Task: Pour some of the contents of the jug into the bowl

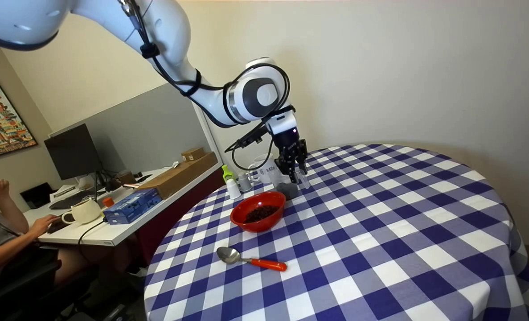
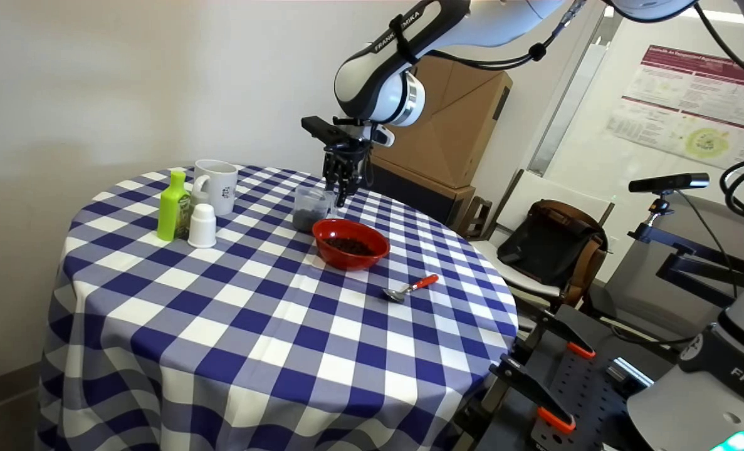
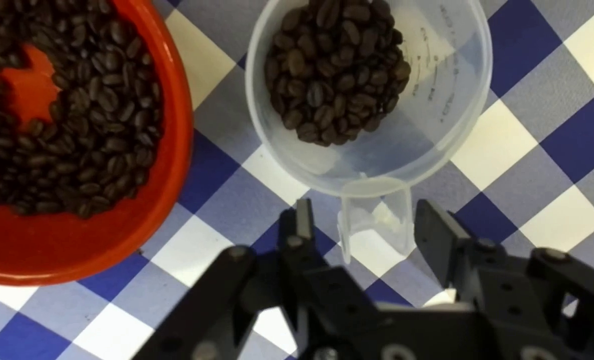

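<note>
Clear cylindrical plastic jug point(image 3: 427, 117) standing upright beside a round, glossy red bowl point(image 3: 76, 245), its handle lying between the fingers of a black two-fingered gripper point(image 3: 366, 220)

The jug is resting on a round table covered by a blue-and-white checked cloth point(image 1: 380, 232). Inside, dark brown coffee beans point(image 3: 332, 75) are lying heaped against one side, near printed markings on the wall. In the wrist view, the see-through plastic handle point(image 3: 374, 187) is showing between the gripper's two fingers, which are standing well apart and gripping nothing; the finger at the right of that view is appearing very close to the handle, but I cannot tell whether it is touching.

The bowl is sitting just beside the jug, a strip of cloth showing between them, and is holding more beans around a bare red patch.

Near the bowl, a metal spoon with an orange-red handle point(image 1: 260, 263) is lying on the cloth. A white mug with dark printing point(image 2: 222, 191), a lime-green bottle point(image 2: 171, 213) and a small white shaker point(image 2: 202, 227) are standing grouped together. A white robot arm point(image 1: 170, 40) is hanging above the table.

Farther out, in an exterior view, a seated person is resting one hand point(image 1: 46, 225) at a white desk point(image 1: 90, 234).
</note>
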{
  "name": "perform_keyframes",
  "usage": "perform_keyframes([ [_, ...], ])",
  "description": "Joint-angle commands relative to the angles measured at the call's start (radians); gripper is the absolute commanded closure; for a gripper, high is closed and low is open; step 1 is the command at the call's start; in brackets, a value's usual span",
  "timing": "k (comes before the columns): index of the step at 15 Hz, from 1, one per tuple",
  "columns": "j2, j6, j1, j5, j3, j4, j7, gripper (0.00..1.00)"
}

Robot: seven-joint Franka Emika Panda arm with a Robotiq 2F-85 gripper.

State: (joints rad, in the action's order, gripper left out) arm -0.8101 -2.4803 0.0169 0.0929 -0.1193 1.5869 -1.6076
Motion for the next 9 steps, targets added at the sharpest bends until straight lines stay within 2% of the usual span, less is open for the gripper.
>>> perform_keyframes([
  [1, -0.028, 0.022, -0.003, 0.017, 0.002, -0.046, 0.037, 0.75],
  [4, -0.02, 0.017, -0.008, 0.012, -0.001, -0.031, 0.061, 0.99],
  [5, -0.016, 0.015, -0.008, 0.01, -0.003, -0.025, 0.07, 0.93],
  [9, -0.008, 0.017, -0.019, 0.011, -0.012, -0.016, 0.104, 0.93],
])
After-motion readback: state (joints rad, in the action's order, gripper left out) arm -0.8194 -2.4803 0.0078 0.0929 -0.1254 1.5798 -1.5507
